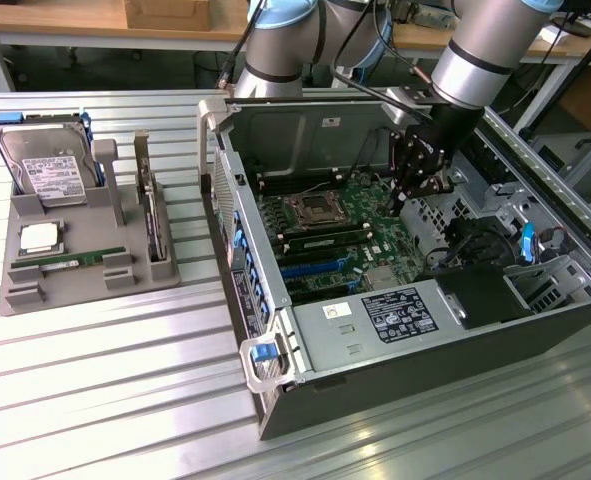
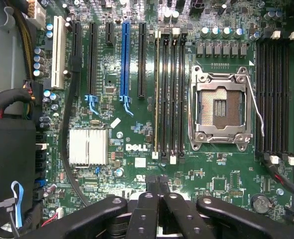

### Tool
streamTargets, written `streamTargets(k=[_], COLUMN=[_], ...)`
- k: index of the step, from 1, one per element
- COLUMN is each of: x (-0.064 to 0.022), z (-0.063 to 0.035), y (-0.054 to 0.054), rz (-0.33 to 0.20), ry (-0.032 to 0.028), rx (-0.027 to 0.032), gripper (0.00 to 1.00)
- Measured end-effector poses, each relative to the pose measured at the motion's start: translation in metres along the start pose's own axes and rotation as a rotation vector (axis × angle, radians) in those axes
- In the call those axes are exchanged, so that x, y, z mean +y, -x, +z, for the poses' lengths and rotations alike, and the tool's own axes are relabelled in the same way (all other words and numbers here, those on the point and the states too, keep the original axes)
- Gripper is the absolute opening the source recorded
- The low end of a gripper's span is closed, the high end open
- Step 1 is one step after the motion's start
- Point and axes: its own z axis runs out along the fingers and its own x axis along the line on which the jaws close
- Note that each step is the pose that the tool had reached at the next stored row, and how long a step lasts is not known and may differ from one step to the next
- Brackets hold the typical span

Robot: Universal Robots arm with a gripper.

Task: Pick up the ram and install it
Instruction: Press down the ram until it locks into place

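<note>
Exterior view first: gripper [image 1: 415, 195] hanging inside the open case [image 1: 275, 130], just above the motherboard [image 1: 370, 200], near the empty CPU socket [image 1: 308, 208]. Ram [image 1: 70, 262] well apart from it, over on the exterior view's left, lying flat in a low cradle at the front of the grey tray [image 1: 75, 290], white label up, untouched by anything. Same tray carrying a hard drive [image 1: 45, 165] propped at the back, a square chip [image 1: 40, 237] between drive and ram, and a card [image 1: 153, 225] standing on edge toward the case. Tray and case both resting on the ribbed metal table [image 1: 95, 380].

Wrist view now, looking straight down on the board [image 2: 137, 164] with the gripper [image 2: 159, 180] at the frame edge, jaws pressed together, nothing caught between them. Socket [image 2: 221, 107] open and bare, flanked by two banks of black memory slots; one slot of the bank [image 2: 169, 94] nearer the blue slot [image 2: 125, 59] showing a thin green edge [image 2: 156, 94] along its length. Silver heatsink [image 2: 88, 146] beside the DELL lettering
</note>
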Motion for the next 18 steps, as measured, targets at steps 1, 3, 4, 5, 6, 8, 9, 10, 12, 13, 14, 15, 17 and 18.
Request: streamTargets(k=[1,3,4,5,6,8,9,10,12,13,14,15,17,18], x=[0.0,0.0,0.0,0.0,0.0,0.0,0.0,0.0,0.0,0.0,0.0,0.0,0.0,0.0], z=[0.0,0.0,0.0,0.0,0.0,0.0,0.0,0.0,0.0001,0.0001,0.0001,0.0001,0.0001,0.0001], y=[0.0,0.0,0.0,0.0,0.0,0.0,0.0,0.0,0.0,0.0,0.0,0.0,0.0,0.0], rz=[0.0,0.0,0.0,0.001,0.009,0.041,0.06,0.077,0.14,0.159,0.174,0.192,0.234,0.243], ry=[0.0,0.0,0.0,0.0,0.0003,0.0011,0.0017,0.0022,0.0039,0.0044,0.0048,0.0053,0.0065,0.0067], rx=[-0.0001,-0.0001,0.0,-0.0001,-0.0008,-0.004,-0.0057,-0.0072,-0.01,-0.0106,-0.0116,-0.0129,-0.015,-0.0146], gripper=[0.11,0.11,0.11,0.11,0.11,0.11,0.11,0.11,0.11,0.11,0.11,0.11,0.11,0.11])
